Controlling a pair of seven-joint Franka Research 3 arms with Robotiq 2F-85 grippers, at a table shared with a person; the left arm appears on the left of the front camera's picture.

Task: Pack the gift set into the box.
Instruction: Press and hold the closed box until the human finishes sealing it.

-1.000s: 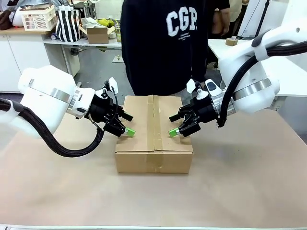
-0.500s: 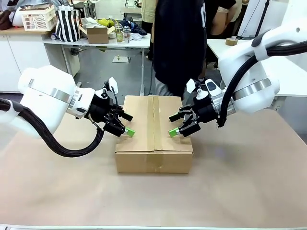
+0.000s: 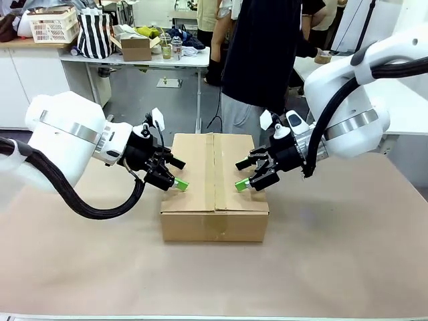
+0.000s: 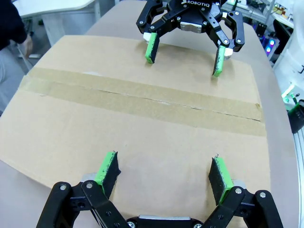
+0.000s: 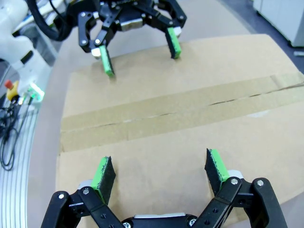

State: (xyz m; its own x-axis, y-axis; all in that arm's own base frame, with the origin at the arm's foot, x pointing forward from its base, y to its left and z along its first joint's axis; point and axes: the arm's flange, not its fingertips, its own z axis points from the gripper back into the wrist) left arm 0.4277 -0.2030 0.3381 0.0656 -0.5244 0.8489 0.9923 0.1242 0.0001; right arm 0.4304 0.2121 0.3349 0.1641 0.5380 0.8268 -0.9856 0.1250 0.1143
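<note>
Bright, even overhead light, soft shadows; wrist views bend at the edges.

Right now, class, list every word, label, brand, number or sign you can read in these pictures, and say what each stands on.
"ROBOTIQ": white letters on the black body of the right gripper, read in the left wrist view.
Large brown taped cardboard box: no print to be seen.
Things on the far white counter in the front view: too small to read.
</note>
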